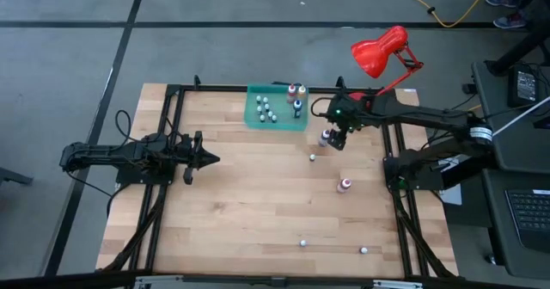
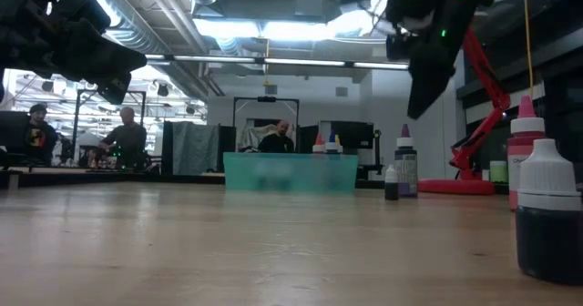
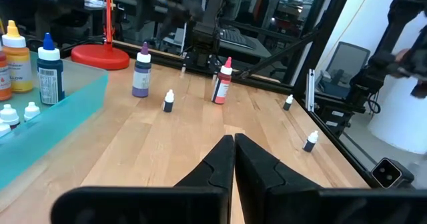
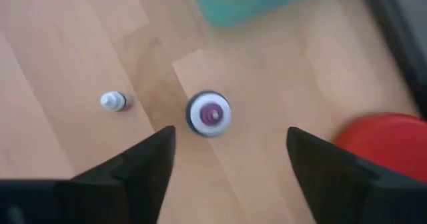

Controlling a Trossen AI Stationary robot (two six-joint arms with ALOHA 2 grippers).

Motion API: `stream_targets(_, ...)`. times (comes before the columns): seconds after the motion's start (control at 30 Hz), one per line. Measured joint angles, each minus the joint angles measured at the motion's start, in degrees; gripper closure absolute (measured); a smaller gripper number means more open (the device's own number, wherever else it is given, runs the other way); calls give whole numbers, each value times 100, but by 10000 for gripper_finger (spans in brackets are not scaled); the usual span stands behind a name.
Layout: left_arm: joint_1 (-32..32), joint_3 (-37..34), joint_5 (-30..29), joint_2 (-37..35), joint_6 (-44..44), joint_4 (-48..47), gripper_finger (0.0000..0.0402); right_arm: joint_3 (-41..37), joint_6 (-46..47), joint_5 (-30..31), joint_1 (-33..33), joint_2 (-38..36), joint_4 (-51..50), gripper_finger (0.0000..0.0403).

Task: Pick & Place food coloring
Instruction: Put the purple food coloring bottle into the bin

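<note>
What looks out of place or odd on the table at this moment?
Nothing spilled or tipped. Several food coloring bottles stand scattered on the table outside the teal tray. The open right gripper hovers over the purple bottle; the left gripper waits shut.

Right gripper [image 1: 337,141] hovers beside a purple bottle [image 1: 326,137], near the green tray [image 1: 254,117]; left gripper [image 1: 209,159] waits opposite.
</note>
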Motion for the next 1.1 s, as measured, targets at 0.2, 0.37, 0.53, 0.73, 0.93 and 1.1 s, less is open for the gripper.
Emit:
stream_targets(0.2,1,0,-2,0,0,0,393,-568,-203,-389,-284,243,860,84)
stream_targets(0.37,-1,0,-2,0,0,-2,395,-605,-587,-407,-418,627,941,83)
stream_targets(0.53,-1,0,-2,0,0,-2,391,-605,-871,-623,-568,1019,1285,82)
stream_targets(0.73,1,0,-2,0,1,-2,394,-605,-892,-692,-596,1115,1465,88)
stream_targets(0.93,0,0,-2,0,0,-2,393,-605,-945,-755,-597,1112,1458,137)
stream_targets(1.1,-1,0,-2,0,0,-2,391,-605,-992,-1053,-618,1112,1395,203)
